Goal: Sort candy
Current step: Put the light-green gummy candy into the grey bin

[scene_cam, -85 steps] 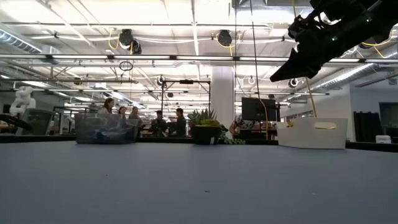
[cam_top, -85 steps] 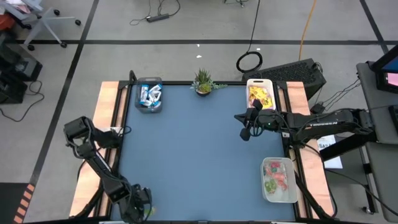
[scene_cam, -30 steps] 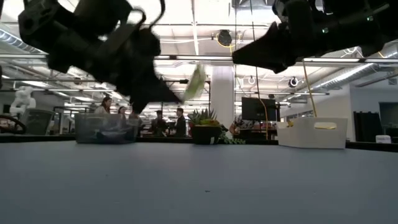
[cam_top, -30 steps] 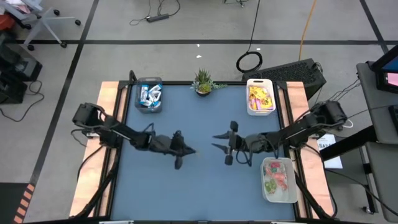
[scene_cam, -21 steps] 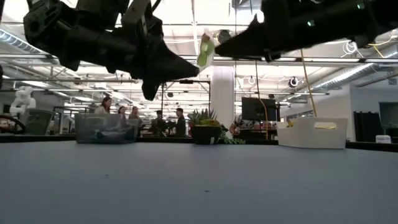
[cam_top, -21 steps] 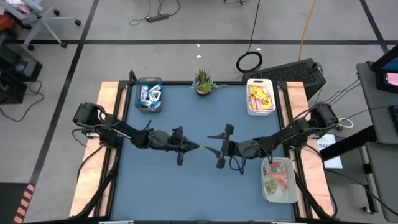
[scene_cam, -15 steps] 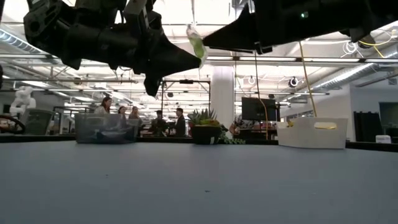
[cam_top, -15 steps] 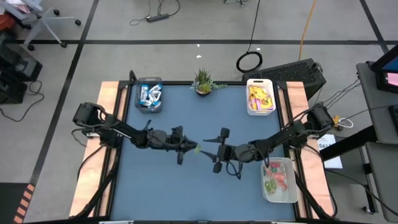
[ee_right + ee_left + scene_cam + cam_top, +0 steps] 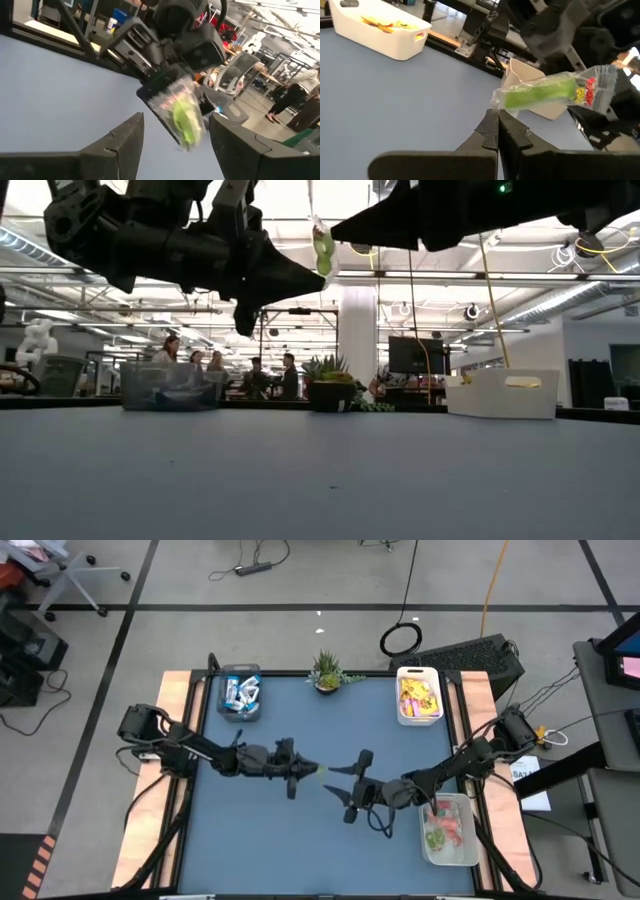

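Midway over the blue desk (image 9: pixel 300 830), well above its surface, the left pincer (image 9: pixel 314 770) is pressed together on one end of a green candy in a clear wrapper (image 9: pixel 550 93). Facing it, the right pincer (image 9: pixel 338 780) is spread wide, one finger on either side of the wrapper without touching it. At the far edge stand a clear bin of blue-and-white bars (image 9: pixel 241 695), a white tray of yellow packets (image 9: pixel 420 695) and a small potted plant (image 9: pixel 327 670); a third tray of red, pink and green pieces (image 9: pixel 447 830) sits near the right edge.
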Controlling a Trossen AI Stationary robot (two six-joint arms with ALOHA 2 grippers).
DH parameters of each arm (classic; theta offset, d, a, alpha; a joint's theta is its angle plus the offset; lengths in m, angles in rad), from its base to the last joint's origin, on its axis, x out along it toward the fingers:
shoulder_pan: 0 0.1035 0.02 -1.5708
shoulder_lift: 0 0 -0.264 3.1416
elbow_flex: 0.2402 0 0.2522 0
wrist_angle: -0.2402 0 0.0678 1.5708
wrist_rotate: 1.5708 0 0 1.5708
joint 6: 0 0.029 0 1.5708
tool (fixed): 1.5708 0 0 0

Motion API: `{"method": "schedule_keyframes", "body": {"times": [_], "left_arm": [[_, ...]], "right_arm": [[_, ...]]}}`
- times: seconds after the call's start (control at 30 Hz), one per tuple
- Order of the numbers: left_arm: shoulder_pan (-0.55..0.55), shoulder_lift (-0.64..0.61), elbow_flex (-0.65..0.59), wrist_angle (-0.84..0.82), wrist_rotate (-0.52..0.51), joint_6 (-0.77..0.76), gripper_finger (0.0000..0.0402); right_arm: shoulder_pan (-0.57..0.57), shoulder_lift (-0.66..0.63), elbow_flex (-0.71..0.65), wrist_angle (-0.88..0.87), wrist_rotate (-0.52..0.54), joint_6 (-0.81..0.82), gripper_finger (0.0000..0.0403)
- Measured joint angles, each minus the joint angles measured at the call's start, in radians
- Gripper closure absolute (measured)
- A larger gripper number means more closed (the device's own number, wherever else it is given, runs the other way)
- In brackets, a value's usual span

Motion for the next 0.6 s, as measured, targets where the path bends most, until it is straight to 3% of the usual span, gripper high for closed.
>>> {"method": "schedule_keyframes", "body": {"times": [0.4, 0.6], "left_arm": [[-0.010, 0.008, 0.028, 0.045, -0.019, -0.017, 0.0401], [-0.017, 0.037, 0.054, 0.042, -0.007, -0.009, 0.0401]], "right_arm": [[-0.033, 0.000, 0.000, 0.114, -0.005, -0.036, 0.0195], [-0.045, 0.000, 0.000, 0.131, -0.032, -0.057, 0.0250]]}}
